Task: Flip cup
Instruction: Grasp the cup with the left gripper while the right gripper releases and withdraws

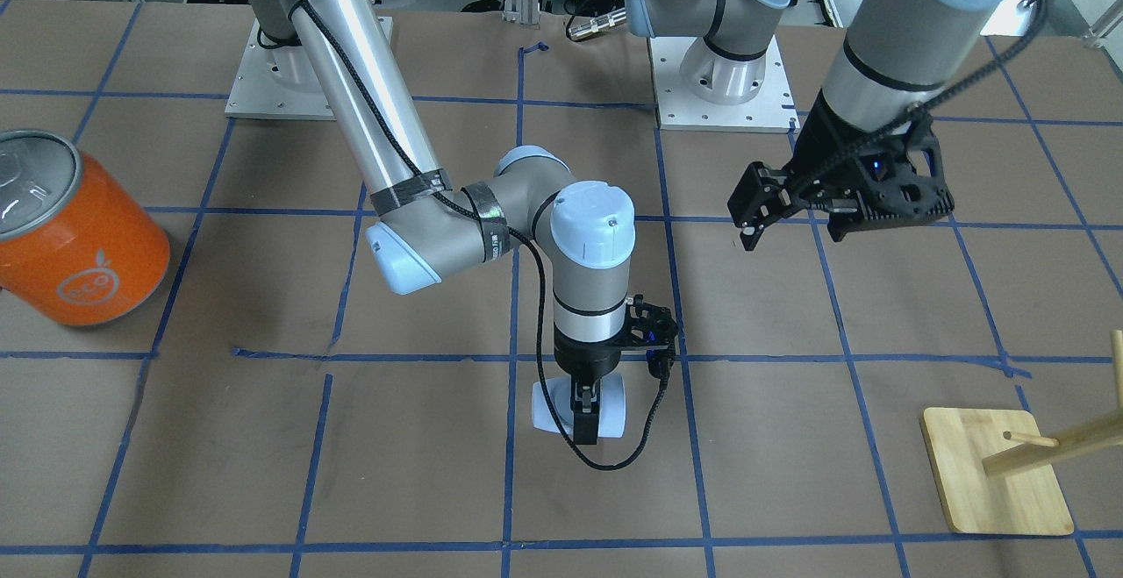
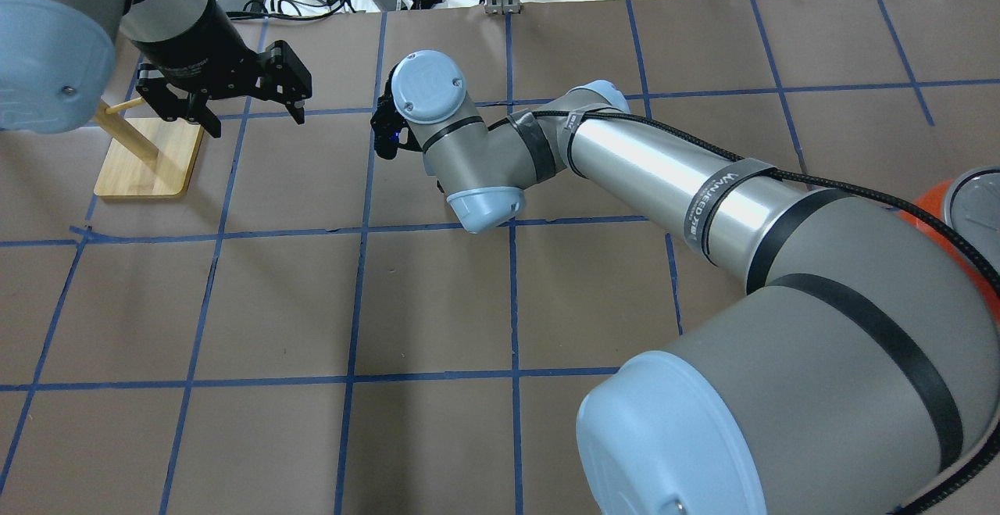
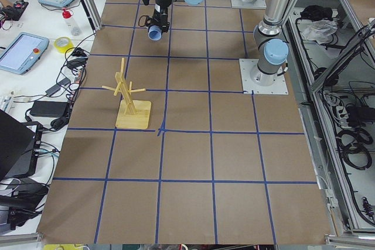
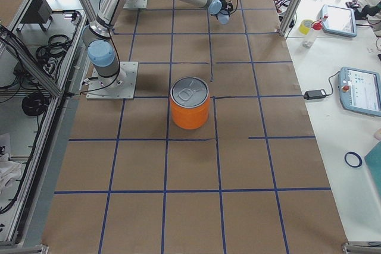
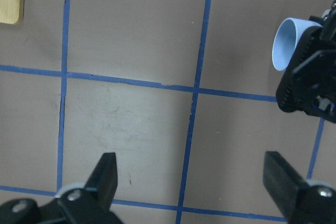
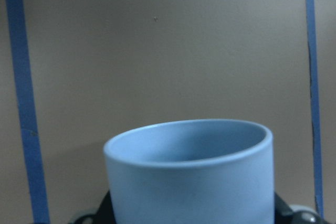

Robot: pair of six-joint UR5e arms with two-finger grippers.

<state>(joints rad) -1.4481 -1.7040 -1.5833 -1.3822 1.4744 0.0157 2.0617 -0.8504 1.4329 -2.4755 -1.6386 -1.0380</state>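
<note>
**One small, pale bluish-white plastic cup (image 1: 551, 407) pinched on its side**

Pointing down at a slight tilt, the right gripper (image 1: 586, 420) clamps the tapered, handleless cup across its wall. The cup lies horizontal, low over the brown-papered table (image 1: 421, 473) with its blue tape grid. Its open mouth is turned toward the robot's left, and whether it touches the paper cannot be told. The left gripper (image 5: 194, 179) hangs well apart and higher, fingers spread wide. A large orange can with a silver top (image 1: 83, 245) stands far off on the robot's right, and a wooden peg stand (image 1: 996, 473) is on its left.
</note>
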